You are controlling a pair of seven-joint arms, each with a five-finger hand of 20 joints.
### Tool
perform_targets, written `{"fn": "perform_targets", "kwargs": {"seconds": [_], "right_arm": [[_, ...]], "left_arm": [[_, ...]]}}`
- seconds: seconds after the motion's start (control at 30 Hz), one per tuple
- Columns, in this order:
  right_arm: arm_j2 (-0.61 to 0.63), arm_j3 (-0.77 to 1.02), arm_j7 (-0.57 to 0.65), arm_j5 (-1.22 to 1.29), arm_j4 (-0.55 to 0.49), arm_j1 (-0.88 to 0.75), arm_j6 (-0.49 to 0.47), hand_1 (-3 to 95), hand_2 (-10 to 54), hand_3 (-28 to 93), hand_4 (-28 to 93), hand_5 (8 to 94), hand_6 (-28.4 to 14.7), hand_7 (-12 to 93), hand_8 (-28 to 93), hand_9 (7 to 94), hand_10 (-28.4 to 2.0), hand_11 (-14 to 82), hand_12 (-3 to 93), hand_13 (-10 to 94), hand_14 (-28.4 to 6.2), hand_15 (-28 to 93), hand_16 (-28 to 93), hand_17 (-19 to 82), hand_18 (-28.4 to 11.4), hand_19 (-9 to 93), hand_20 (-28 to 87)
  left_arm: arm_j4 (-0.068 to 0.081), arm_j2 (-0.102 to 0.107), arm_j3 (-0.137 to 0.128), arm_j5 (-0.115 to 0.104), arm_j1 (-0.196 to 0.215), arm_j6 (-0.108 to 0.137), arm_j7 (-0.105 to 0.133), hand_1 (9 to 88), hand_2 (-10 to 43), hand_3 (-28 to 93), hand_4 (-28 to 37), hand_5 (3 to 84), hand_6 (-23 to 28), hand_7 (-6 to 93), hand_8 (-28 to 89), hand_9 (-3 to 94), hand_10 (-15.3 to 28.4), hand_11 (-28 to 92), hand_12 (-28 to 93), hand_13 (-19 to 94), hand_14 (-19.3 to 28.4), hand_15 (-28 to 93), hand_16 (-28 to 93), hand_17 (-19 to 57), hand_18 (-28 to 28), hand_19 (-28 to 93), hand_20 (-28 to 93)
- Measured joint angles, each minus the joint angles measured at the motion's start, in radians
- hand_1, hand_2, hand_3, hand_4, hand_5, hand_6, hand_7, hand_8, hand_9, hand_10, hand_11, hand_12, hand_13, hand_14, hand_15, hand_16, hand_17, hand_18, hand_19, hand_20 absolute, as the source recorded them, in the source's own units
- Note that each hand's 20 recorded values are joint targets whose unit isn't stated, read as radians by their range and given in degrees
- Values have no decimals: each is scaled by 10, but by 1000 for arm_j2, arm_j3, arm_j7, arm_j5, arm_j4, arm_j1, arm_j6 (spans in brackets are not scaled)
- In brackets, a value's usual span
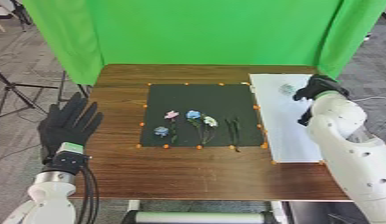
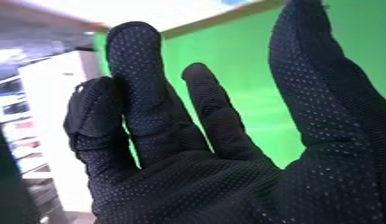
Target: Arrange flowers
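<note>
My right hand (image 1: 321, 87) is over the far part of the white board (image 1: 292, 132), just right of a small clear, greenish object (image 1: 287, 89), perhaps a glass vase. In the right wrist view the same hand (image 2: 198, 182) is open, with its thumb apart from the fingers and nothing held. On the black mat (image 1: 198, 95) lie a pink flower (image 1: 172, 114), a blue flower (image 1: 194, 114), a white flower (image 1: 210, 121), a lower blue flower (image 1: 161, 131) and green stems (image 1: 232, 130). My left hand (image 1: 67, 125) is open beside the table's left edge, fingers straight.
Small orange markers line the edges of the mat and board on the brown table (image 1: 172, 175). A green curtain (image 1: 207, 35) hangs behind the far edge. A black tripod (image 1: 25, 95) stands on the floor at the left.
</note>
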Motion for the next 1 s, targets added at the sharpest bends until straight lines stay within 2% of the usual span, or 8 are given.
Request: {"fn": "perform_targets", "kwargs": {"seconds": [0.1,0.23,0.4,0.53,0.6,0.73,0.87,1.0], "right_arm": [[35,25,-15,5,18,-15,-21,393,-95,777,-282,325,-99,87,-84,290,-172,82,103,566,-152,671,205,366,-232,911,314],[35,26,-64,3,54,-11,-68,413,-95,786,-282,309,-97,94,-93,278,-163,93,89,567,-147,679,199,363,-227,905,313],[23,-2,-128,-5,96,2,-48,436,-95,790,-282,305,-92,106,-102,276,-147,118,73,576,-137,678,193,361,-221,894,306],[14,-27,-137,-5,116,16,-15,470,-95,773,-283,416,-62,148,-130,425,-126,125,68,618,-113,602,182,374,-209,883,300],[12,-42,-137,-7,128,26,-8,491,-95,751,-283,481,-44,160,-134,491,-118,124,81,638,-98,531,220,379,-204,876,292],[4,-50,-128,1,137,46,-33,534,-95,716,-283,572,-21,173,-137,604,-104,127,110,686,-73,405,309,385,-200,869,300],[3,-50,-121,1,135,54,-46,562,-95,695,-283,629,-6,199,-98,681,-98,138,138,711,-60,378,353,385,-197,864,320],[5,-64,-121,-13,139,47,-7,615,-95,681,-283,697,-13,204,-30,787,-92,66,285,737,-36,362,417,389,-191,856,352]], "left_arm": [[0,-3,-2,3,1,0,-6,274,91,732,-283,382,57,137,-91,299,116,179,97,219,139,335,-69,-49,136,344,98],[0,-5,-1,7,0,-4,-14,274,91,732,-283,381,57,138,-90,298,116,178,98,219,138,334,-70,-49,137,343,97],[1,-6,7,8,-4,-6,-18,273,90,731,-283,382,58,137,-90,297,114,178,99,219,138,335,-70,-50,137,340,96],[1,-10,11,9,-6,-14,-25,272,90,730,-282,383,58,137,-90,297,115,177,99,220,138,335,-69,-51,138,339,97],[2,-10,13,10,-7,-16,-27,272,91,728,-282,384,58,137,-90,298,116,176,100,220,138,334,-69,-51,139,339,97],[3,-11,18,12,-10,-21,-30,270,92,728,-283,385,58,137,-90,300,116,177,101,220,139,335,-68,-52,139,339,98],[3,-11,19,13,-11,-24,-30,270,92,729,-282,386,58,138,-90,301,116,177,101,221,139,334,-68,-52,139,339,98],[6,-13,20,15,-15,-26,-42,271,93,728,-282,387,59,137,-90,301,117,177,100,220,139,335,-68,-52,139,339,98]]}}
